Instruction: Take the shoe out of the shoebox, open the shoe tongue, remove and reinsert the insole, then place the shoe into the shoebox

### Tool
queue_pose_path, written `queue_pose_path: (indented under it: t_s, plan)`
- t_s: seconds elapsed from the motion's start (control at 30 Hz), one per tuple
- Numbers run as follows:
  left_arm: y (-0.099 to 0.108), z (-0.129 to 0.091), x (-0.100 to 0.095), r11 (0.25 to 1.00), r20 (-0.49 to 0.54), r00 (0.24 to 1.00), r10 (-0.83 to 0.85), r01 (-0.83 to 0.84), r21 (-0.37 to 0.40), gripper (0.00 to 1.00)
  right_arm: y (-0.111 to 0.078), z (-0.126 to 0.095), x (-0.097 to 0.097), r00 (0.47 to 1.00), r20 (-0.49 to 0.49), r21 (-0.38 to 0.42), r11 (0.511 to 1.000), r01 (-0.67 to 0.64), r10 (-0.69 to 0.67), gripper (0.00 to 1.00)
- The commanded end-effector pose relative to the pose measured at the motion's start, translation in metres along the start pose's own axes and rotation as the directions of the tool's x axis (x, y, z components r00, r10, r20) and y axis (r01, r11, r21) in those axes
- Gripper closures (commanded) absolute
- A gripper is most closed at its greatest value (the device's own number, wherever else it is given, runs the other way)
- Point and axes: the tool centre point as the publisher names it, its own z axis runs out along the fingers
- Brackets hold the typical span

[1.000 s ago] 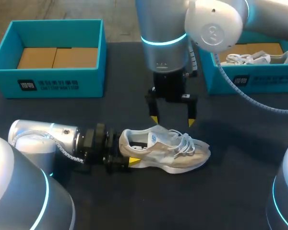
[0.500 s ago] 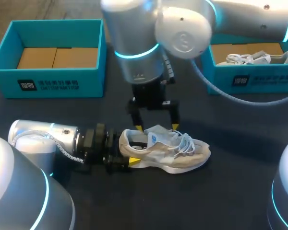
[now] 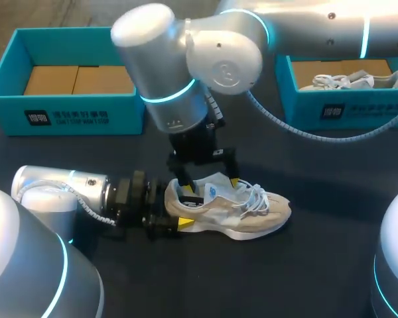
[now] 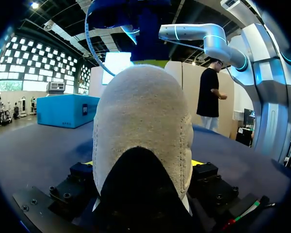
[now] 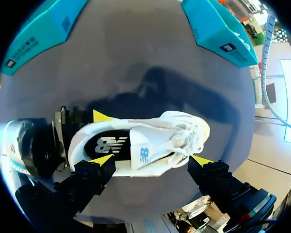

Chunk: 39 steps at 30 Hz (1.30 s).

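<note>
Both left fingers (image 3: 186, 223) seemingly clamp the shoe (image 3: 242, 215) heel; right fingers (image 5: 103, 165) hover spread above.

Dark table (image 3: 318, 278), teal box (image 3: 358, 109) at far right, second pale shoe (image 3: 348, 81) inside

Left arm (image 3: 60, 192) is lying low by the table's (image 3: 331, 278) front-left edge, wrist level, pointing right. Left gripper (image 3: 176, 213) is clamping the shoe (image 3: 252, 215) heel from both sides. Right arm (image 3: 186, 59) is coming in from the far right corner, wrist pointing down. Right gripper (image 3: 210, 184) is hanging with fingers spread wide, gripping nothing.
</note>
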Motion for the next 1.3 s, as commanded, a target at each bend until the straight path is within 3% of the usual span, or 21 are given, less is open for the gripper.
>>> queue_pose_path:
  t_s: [0.03,0.27,0.6,0.83,1.3]
  plan:
    - [-0.001,-0.001,0.000,1.000,0.000,1.000,-0.001,0.001,-0.001,1.00,-0.001,0.005,0.008,0.978,0.054,-0.026,0.979,-0.200,0.201,0.00]
    - [-0.001,-0.001,0.000,1.000,0.000,1.000,-0.001,0.001,-0.001,1.00,0.003,0.014,0.011,0.974,0.090,-0.010,0.978,-0.209,0.209,0.00]
    - [-0.001,-0.001,0.000,1.000,0.000,1.000,-0.001,0.001,-0.001,1.00,-0.004,0.021,0.010,0.973,0.091,-0.023,0.977,-0.212,0.213,0.00]
    - [-0.001,-0.001,0.000,1.000,0.000,1.000,-0.001,0.001,-0.001,1.00,-0.005,0.030,-0.002,0.971,0.083,-0.056,0.974,-0.221,0.225,0.00]
    - [-0.001,-0.001,0.000,1.000,0.000,1.000,-0.001,0.001,-0.001,1.00,0.011,0.042,-0.019,0.974,0.056,-0.093,0.973,-0.213,0.219,0.00]
